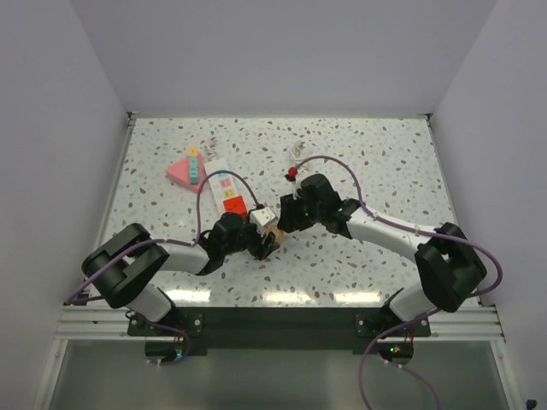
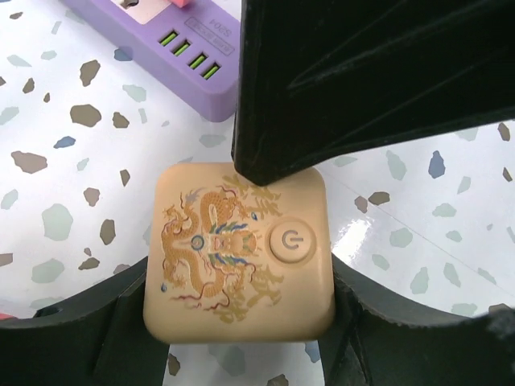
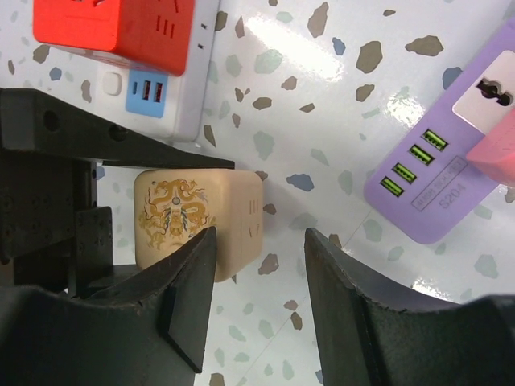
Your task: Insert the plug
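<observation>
Pairs white tubular links [image 1: 385, 229] with bulky black joint housings [image 1: 450, 272]. Trails purple cables [image 1: 329, 158] alongside, down to black base plates [image 1: 162, 325] carrying small lit boards [image 1: 177, 350]. Ends in matte black, wedge-shaped fingers [image 3: 189, 297] with smooth, faintly glossy faces.

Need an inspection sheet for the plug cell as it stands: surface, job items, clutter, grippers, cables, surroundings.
Surface: speckled terrazzo table, glare along the near edge.
Job's things: beige cube plug with dragon print, held off the table; purple power strip nearby; white power strip carrying coloured plugs.
Clutter: pink triangular piece; small red item.
Grippers: left gripper shut on the beige cube plug; right gripper open, beside it.
Cables: purple cables looping off both arms.
Surroundings: plain white walls on three sides.
</observation>
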You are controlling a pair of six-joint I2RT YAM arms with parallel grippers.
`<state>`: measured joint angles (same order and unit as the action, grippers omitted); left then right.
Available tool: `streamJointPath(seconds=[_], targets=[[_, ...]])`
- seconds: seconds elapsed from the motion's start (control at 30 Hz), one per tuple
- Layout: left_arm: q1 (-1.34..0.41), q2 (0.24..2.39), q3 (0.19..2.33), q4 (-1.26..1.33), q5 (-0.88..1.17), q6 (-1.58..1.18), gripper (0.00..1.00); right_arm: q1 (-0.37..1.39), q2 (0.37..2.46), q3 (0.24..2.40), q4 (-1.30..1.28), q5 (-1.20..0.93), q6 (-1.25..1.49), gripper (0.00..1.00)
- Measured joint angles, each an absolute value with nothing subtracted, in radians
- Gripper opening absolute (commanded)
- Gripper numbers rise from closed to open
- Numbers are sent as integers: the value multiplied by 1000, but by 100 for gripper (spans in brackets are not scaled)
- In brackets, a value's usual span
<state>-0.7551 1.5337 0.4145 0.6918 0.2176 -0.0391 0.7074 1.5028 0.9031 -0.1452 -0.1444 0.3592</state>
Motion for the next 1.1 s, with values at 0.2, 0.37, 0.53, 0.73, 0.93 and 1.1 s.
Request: streamJointPath(seconds=[0.2,0.37,0.53,0.73,0.93,1.1], targets=[[-755,1555,412,699,213,-43,48,699,1519,875,-111,-131,359,55],[-755,1569,412,724,212,-44,49,690,1512,854,-82,-123,362,70],[-755,1583,408,765,212,-44,49,689,1489,823,-50,-142,374,80],[-756,1590,396,820,220,-44,52,687,1483,809,-5,-197,385,82],[-755,1597,396,851,212,-44,60,691,1500,809,31,-290,385,82],[-755,1614,396,863,213,-42,72,697,1531,807,45,-317,382,82]])
